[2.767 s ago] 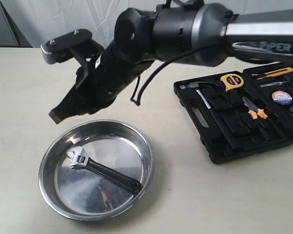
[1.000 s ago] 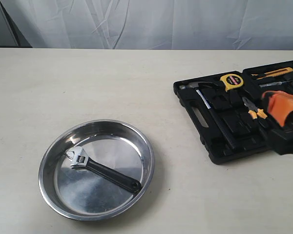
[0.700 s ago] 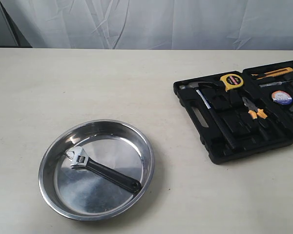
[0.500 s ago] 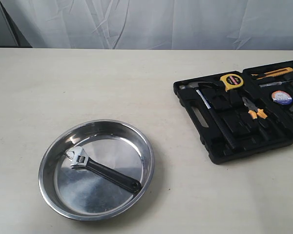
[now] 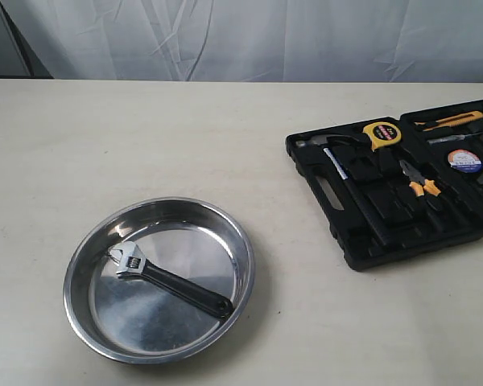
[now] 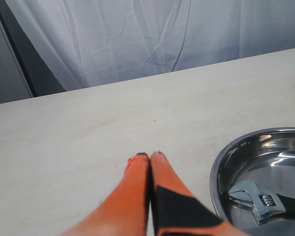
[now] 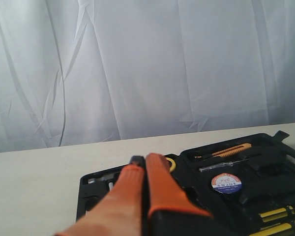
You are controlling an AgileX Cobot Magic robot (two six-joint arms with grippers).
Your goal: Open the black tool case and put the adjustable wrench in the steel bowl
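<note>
The adjustable wrench (image 5: 167, 278) lies inside the steel bowl (image 5: 80, 265) at the front left of the table, silver head to the left, black handle to the right. In the left wrist view the wrench (image 6: 265, 204) and the bowl (image 6: 221, 167) also show. The black tool case (image 5: 362, 241) lies open at the right, tools in its recesses. No arm shows in the exterior view. My left gripper (image 6: 150, 156) is shut and empty above bare table beside the bowl. My right gripper (image 7: 143, 160) is shut and empty in the air on the near side of the open case (image 7: 265, 167).
In the case sit a yellow tape measure (image 5: 382, 133), orange-handled pliers (image 5: 419, 181), a hammer (image 5: 330, 143), an orange utility knife (image 5: 451, 121) and a roll of tape (image 5: 464, 161). A white curtain (image 5: 241, 36) hangs behind the table.
The big arm that hung over the bowl 2.8 s ago has left the exterior view. An orange gripper at the right edge 1.0 s ago has gone too. Wrench, bowl and case have not moved.
</note>
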